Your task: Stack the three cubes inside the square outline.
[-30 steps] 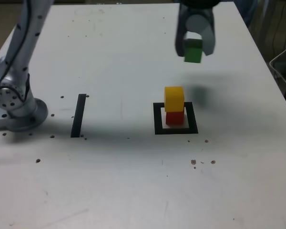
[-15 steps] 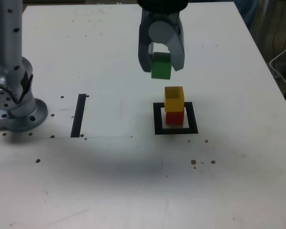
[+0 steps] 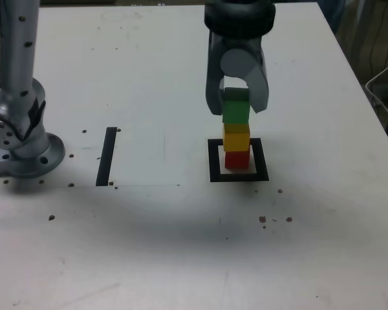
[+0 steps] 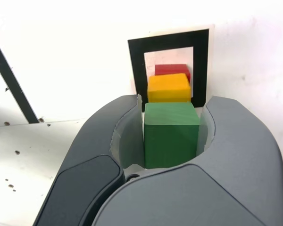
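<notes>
Gripper (image 3: 236, 103) clamped on green cube (image 3: 236, 106), nr yellow (image 3: 236, 137); red (image 3: 237, 160) inside sq. outline (image 3: 261, 159), white gap at edges.

The black strip (image 3: 107, 156) is lying well apart from the jaws, bare tabletop (image 3: 161, 129) stretching between. The yellow cube (image 3: 236, 138) and red cube (image 3: 237, 160) are standing stacked just beyond the jaws, blocking passage there. Both outer flanks of the jaws are facing free room.
</notes>
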### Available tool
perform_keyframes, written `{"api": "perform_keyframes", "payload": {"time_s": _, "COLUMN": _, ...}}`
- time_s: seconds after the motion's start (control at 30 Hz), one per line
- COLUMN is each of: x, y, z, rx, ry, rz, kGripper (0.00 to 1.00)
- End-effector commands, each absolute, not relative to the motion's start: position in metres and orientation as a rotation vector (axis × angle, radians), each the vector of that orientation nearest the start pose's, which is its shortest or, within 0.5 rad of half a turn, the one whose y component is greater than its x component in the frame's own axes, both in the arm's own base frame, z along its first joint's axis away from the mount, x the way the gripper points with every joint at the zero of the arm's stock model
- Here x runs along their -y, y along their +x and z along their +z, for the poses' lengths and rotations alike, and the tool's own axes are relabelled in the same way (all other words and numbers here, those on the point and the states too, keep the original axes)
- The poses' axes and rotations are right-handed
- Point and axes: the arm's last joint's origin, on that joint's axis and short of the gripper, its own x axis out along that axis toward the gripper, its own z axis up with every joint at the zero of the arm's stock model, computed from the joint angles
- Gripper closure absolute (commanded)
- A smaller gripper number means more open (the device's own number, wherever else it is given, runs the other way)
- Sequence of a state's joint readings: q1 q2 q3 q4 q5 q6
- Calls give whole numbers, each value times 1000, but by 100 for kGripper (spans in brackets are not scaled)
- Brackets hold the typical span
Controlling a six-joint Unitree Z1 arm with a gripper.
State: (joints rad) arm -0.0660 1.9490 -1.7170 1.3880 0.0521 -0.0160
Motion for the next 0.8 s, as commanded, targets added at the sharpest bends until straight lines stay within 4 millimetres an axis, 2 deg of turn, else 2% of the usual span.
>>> {"api": "perform_keyframes", "payload": {"time_s": 0.0, "x": 21, "y": 350, "z": 312, "rx": -1622, "ry": 86, "rz": 11, "kGripper": 88}}
{"api": "perform_keyframes", "payload": {"time_s": 0.43, "x": 21, "y": 351, "z": 305, "rx": -1626, "ry": 81, "rz": 13, "kGripper": 78}}
{"api": "perform_keyframes", "payload": {"time_s": 0.6, "x": 22, "y": 352, "z": 302, "rx": -1639, "ry": 69, "rz": 1, "kGripper": 65}}
{"api": "perform_keyframes", "payload": {"time_s": 0.77, "x": 22, "y": 351, "z": 301, "rx": -1644, "ry": 68, "rz": 0, "kGripper": 48}}
